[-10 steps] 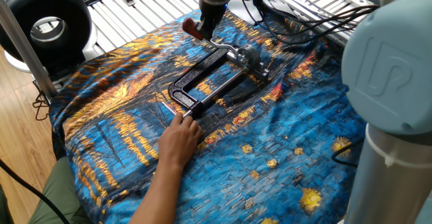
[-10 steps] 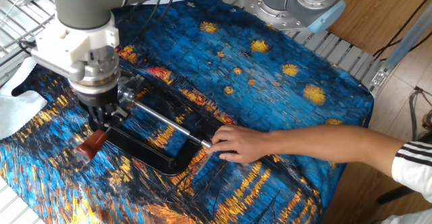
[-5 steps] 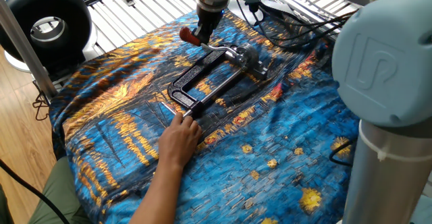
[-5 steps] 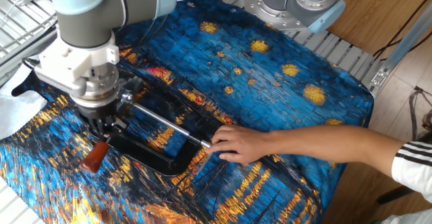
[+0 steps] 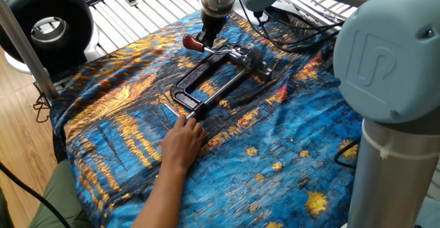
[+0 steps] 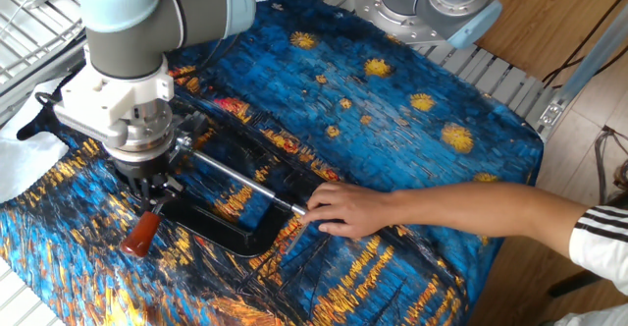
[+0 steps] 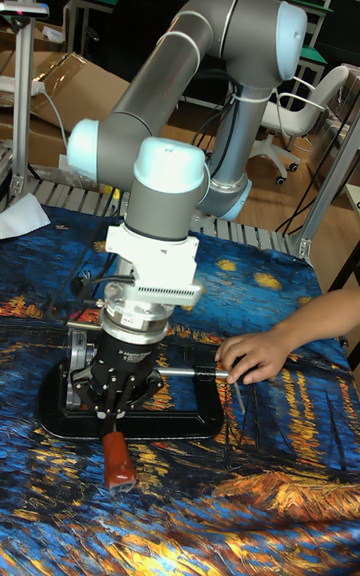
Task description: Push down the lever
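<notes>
The robot's dark two-finger hand (image 7: 113, 419) points down onto the slim silver metal lever with the dark red rubbery tip (image 6: 141, 234), meeting it just above the red tip. The fingers are closed. In the tall fixed view the lever juts toward 6 o'clock off the long black rectangular clamp frame (image 7: 190, 424). A person's bare hand (image 5: 183, 139) steadies the frame's far end on the blue-and-orange painted cloth (image 5: 275, 159) over the tabletop.
</notes>
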### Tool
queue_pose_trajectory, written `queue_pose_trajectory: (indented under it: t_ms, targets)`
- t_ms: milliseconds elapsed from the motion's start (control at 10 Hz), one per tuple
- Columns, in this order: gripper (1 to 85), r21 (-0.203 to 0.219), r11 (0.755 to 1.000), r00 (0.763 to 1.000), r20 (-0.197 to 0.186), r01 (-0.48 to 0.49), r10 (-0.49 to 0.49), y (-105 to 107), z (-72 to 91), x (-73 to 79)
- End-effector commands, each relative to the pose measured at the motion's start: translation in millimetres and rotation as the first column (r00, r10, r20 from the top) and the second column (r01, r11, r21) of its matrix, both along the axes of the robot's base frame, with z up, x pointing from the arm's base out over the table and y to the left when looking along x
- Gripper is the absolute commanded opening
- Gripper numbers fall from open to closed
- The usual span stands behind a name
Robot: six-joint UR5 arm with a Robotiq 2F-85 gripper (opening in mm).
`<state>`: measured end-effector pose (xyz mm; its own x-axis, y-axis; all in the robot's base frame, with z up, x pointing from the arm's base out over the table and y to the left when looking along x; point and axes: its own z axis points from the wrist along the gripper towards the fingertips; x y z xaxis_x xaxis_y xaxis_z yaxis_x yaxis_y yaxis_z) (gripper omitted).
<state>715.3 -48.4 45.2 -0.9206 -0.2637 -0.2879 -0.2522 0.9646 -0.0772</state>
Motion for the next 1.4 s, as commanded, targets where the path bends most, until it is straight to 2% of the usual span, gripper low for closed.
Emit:
queue_pose_trajectory:
  t_ms: [0, 200, 400, 600, 800, 1000, 1200, 1300]
  targets:
    - [1.0, 0.002, 1.000, 1.000, 0.005, 0.012, -0.012, -1, -4.1, 1.5]
    - [1.0, -0.030, 0.999, 1.000, -0.026, 0.011, -0.011, -10, -0.6, -7.7]
    - [1.0, -0.057, 0.998, 0.997, -0.069, 0.023, -0.027, -15, 11.5, -23.2]
    - [1.0, -0.063, 0.997, 0.991, -0.127, 0.036, -0.044, -21, 37.5, -44.5]
    - [1.0, -0.040, 0.994, 0.981, -0.164, 0.101, -0.107, -17, 55.5, -67.6]
    - [1.0, -0.002, 0.982, 0.963, -0.195, 0.190, -0.186, -3, 70.8, -92.0]
    - [1.0, 0.001, 0.966, 0.946, -0.201, 0.258, -0.253, 15, 90.1, -112.3]
    - [1.0, 0.013, 0.953, 0.934, -0.204, 0.302, -0.293, 31, 95.5, -118.2]
